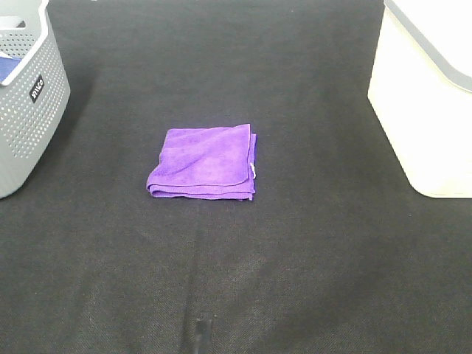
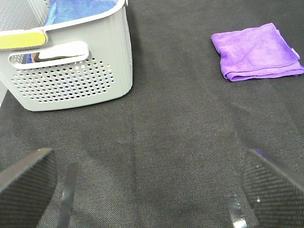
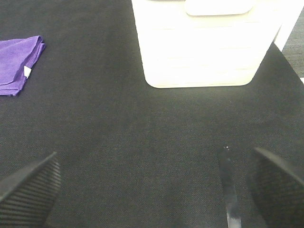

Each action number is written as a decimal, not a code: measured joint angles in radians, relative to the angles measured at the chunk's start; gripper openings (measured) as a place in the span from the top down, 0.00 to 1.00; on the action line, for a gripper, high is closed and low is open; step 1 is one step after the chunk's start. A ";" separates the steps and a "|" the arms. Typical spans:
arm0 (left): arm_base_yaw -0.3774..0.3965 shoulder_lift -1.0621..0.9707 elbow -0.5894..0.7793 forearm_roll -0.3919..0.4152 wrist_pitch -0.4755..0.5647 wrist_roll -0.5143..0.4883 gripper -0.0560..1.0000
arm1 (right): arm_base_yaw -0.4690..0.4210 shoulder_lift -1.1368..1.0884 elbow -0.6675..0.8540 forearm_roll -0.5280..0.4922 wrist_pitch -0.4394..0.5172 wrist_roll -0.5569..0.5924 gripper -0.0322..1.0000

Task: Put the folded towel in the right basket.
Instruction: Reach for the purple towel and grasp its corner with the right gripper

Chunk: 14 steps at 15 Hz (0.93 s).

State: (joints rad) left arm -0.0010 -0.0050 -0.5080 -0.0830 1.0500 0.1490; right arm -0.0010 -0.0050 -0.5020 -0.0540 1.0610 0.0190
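A folded purple towel (image 1: 204, 162) lies flat on the black table at the middle. It also shows in the left wrist view (image 2: 256, 52) and at the edge of the right wrist view (image 3: 18, 64). The right basket (image 1: 424, 96) is white and stands at the right edge; its wall shows at the top of the right wrist view (image 3: 204, 47). My left gripper (image 2: 147, 190) is open and empty, well above the table near the grey basket. My right gripper (image 3: 152, 190) is open and empty, in front of the white basket. Neither gripper shows in the exterior high view.
A grey perforated basket (image 1: 26, 96) stands at the left edge and holds a blue cloth (image 2: 78, 9). The black table cloth (image 1: 236, 280) covers the whole surface.
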 joint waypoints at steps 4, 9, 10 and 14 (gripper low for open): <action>0.000 0.000 0.000 0.002 0.000 -0.033 0.01 | 0.000 0.000 0.000 0.000 0.000 0.000 0.02; 0.008 0.000 0.000 0.002 0.000 -0.038 0.01 | 0.000 0.000 0.000 0.000 0.000 0.000 0.02; 0.029 0.000 0.000 0.002 0.000 -0.038 0.01 | 0.000 0.000 0.000 0.000 0.000 0.000 0.02; 0.051 0.000 0.000 0.004 0.000 -0.039 0.01 | 0.000 0.000 0.000 0.000 0.000 0.000 0.02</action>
State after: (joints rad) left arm 0.0500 -0.0050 -0.5080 -0.0790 1.0500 0.1100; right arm -0.0010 -0.0050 -0.5020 -0.0540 1.0610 0.0190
